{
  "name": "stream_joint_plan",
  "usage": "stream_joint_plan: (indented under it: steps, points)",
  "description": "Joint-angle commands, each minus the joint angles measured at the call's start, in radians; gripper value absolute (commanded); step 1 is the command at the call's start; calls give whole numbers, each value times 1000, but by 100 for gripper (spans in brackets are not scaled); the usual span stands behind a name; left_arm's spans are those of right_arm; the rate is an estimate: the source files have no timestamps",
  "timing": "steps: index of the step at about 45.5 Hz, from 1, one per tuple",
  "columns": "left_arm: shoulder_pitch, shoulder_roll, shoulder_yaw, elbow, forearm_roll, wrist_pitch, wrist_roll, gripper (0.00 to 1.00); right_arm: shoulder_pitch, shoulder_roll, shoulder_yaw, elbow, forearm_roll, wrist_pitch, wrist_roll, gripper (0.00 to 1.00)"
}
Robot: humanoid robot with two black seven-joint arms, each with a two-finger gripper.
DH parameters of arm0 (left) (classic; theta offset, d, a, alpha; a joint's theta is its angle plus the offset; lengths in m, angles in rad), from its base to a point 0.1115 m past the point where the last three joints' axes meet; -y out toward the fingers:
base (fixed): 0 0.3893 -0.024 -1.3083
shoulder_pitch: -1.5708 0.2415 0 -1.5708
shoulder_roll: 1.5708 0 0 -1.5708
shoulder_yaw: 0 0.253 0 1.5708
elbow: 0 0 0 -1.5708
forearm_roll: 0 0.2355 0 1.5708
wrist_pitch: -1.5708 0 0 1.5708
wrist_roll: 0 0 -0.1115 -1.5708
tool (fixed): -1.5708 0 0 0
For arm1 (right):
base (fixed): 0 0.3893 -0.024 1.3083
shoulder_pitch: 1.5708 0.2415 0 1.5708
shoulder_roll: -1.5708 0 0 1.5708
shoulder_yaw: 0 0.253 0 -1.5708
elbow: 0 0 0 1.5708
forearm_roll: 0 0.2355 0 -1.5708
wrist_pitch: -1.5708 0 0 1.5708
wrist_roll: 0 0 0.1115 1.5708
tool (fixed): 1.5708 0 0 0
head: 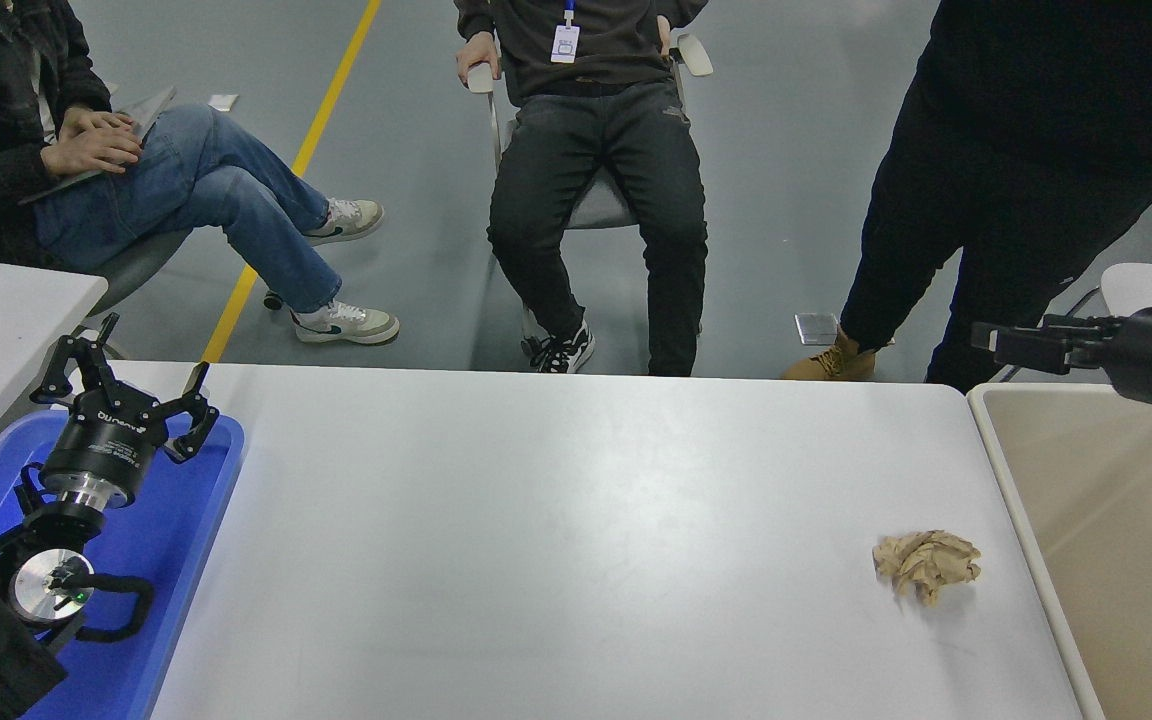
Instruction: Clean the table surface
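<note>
On the matte white table surface [556,540], a crumpled tan paper wad [927,566] lies near the right edge, below the nearer right gripper [996,336], whose opening I cannot tell.

Table surface [556,540] smooth matt white; crumpled brown paper wad [926,566]; glossy blue plastic tray [171,560].

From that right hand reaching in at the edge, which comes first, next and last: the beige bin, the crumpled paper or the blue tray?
From the right hand, in the head view:
1. Beige bin, just below it at the right.
2. Crumpled paper, on the table's right part.
3. Blue tray, far left, under the left hand.
</note>
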Motion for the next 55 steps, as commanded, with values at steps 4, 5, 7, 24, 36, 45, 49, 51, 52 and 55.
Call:
stream_joint_plan:
  steps: [4,5,7,24,36,45,49,51,52,55]
  points:
    - [0,0,-1,0,0,0,0,100,-9,37,-109,1,-31,-1,22,98]
    - [0,0,-1,0,0,0,0,100,-12,40,-112,1,-31,-1,22,98]
    - [0,0,0,0,0,0,0,100,-20,51,-116,1,-31,-3,22,98]
    - [0,1,0,0,0,0,0,100,-125,117,-123,-12,-35,-12,20,98]
    - [0,0,0,0,0,0,0,100,-185,149,-116,-84,-23,-31,19,98]
    - [0,0,-1,0,0,0,0,100,-276,207,-120,-188,-21,-74,20,98]
    - [0,0,0,0,0,0,0,100,-288,218,-120,-179,-20,-77,20,98]
    - [0,0,0,0,0,0,0,100,-293,221,-120,-173,-20,-80,20,98]
    - [0,0,0,0,0,0,0,100,-294,221,-120,-171,-20,-81,20,98]
    - [0,0,0,0,0,0,0,100,-296,224,-118,-165,-20,-81,20,98]
